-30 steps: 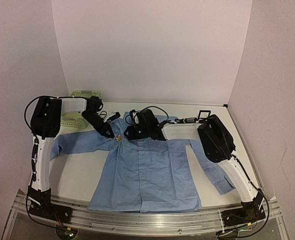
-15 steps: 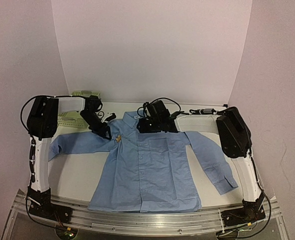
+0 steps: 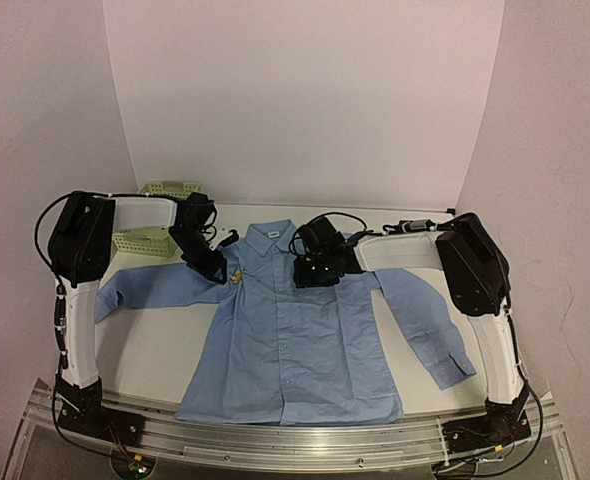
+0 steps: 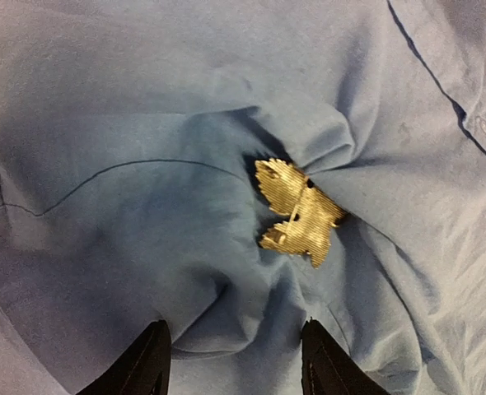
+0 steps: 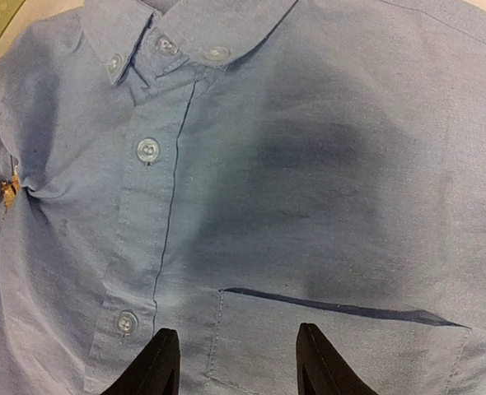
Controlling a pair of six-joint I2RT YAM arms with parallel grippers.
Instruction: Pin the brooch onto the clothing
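The clothing, a light blue button-up shirt, lies spread flat on the table, collar at the back. The brooch, a small golden leaf-like ornament, sits in puckered cloth near the shirt's left shoulder; it also shows at the left edge of the right wrist view. My left gripper hovers just short of the brooch, open, with only shirt cloth beneath it. My right gripper is open over the chest pocket, holding nothing.
A green mesh basket stands at the back left behind the left arm. White walls close the table on three sides. The shirt's sleeves spread out toward both arms' bases.
My left gripper has opened and drawn slightly back from the brooch, which stays on the shirt. My right gripper has left the collar and moved over the chest pocket.
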